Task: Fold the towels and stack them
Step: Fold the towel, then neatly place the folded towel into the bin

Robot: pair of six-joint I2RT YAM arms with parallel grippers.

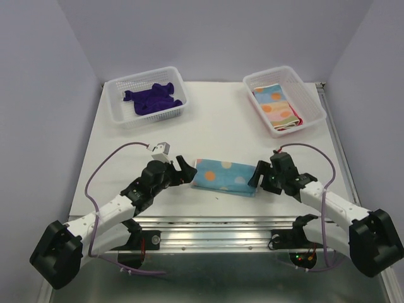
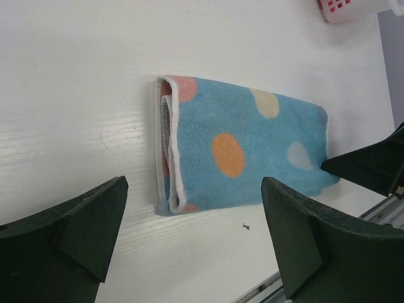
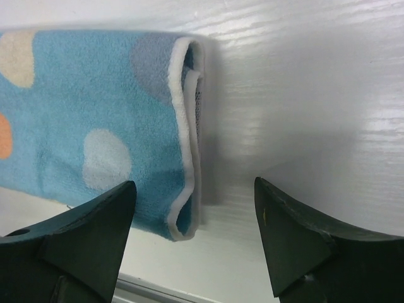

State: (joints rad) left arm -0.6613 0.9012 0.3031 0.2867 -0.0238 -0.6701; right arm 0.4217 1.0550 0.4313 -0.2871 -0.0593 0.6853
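A light blue towel (image 1: 224, 176) with orange and pale spots lies folded flat on the white table near its front edge. It also shows in the left wrist view (image 2: 246, 142) and the right wrist view (image 3: 95, 126). My left gripper (image 1: 184, 169) is open and empty at the towel's left end; in its wrist view it (image 2: 192, 237) hovers just short of that end. My right gripper (image 1: 257, 175) is open and empty at the towel's right end; in its wrist view it (image 3: 192, 237) straddles the folded corner. A dark purple towel (image 1: 153, 98) lies crumpled in the left basket. Folded towels (image 1: 278, 107) are stacked in the right basket.
A white perforated basket (image 1: 114, 107) stands at the back left and another (image 1: 315, 104) at the back right. The table's metal front rail (image 1: 214, 221) runs just below the towel. The right gripper's dark finger (image 2: 372, 165) shows at the right edge of the left wrist view.
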